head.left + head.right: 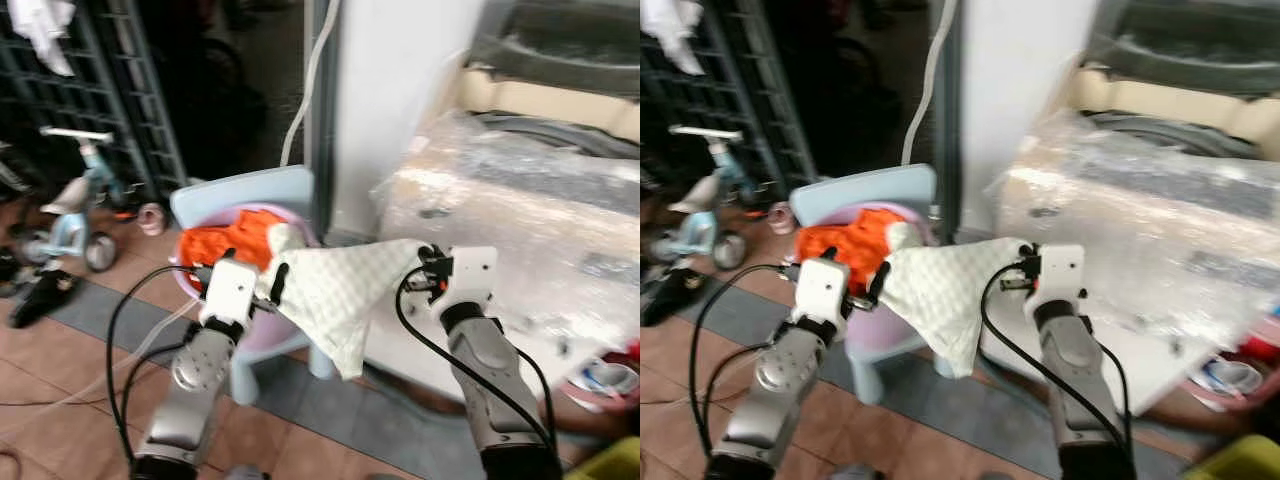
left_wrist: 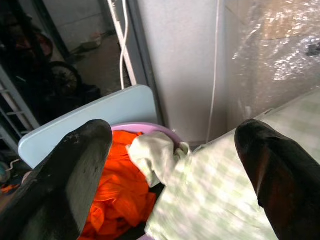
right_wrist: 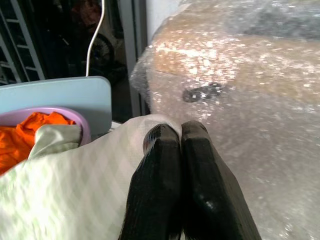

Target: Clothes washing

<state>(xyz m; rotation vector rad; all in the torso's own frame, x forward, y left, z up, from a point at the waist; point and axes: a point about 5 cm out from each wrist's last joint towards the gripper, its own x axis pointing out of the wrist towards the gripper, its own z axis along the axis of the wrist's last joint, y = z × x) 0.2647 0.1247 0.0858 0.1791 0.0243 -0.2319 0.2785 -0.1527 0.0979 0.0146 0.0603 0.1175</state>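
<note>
A pale green checked cloth [image 1: 340,285] hangs stretched between my two arms, trailing out of a lilac basin [image 1: 262,335]. The basin stands on a light blue chair [image 1: 240,190] and holds an orange garment [image 1: 225,245]. My right gripper [image 3: 180,131] is shut on the cloth's upper corner, close to the plastic-wrapped washing machine [image 1: 520,200]. My left gripper [image 2: 180,135] is open, fingers [image 2: 75,165] wide apart just above the basin, with the cloth lying below and between them. The cloth's other end [image 2: 155,155] is bunched on the orange garment.
A white pillar [image 1: 400,100] with a white cord [image 1: 305,80] rises behind the chair. A child's tricycle [image 1: 70,215] and a dark metal grille [image 1: 110,90] are at the left. A small bowl [image 1: 605,378] sits on the tiled floor at the right.
</note>
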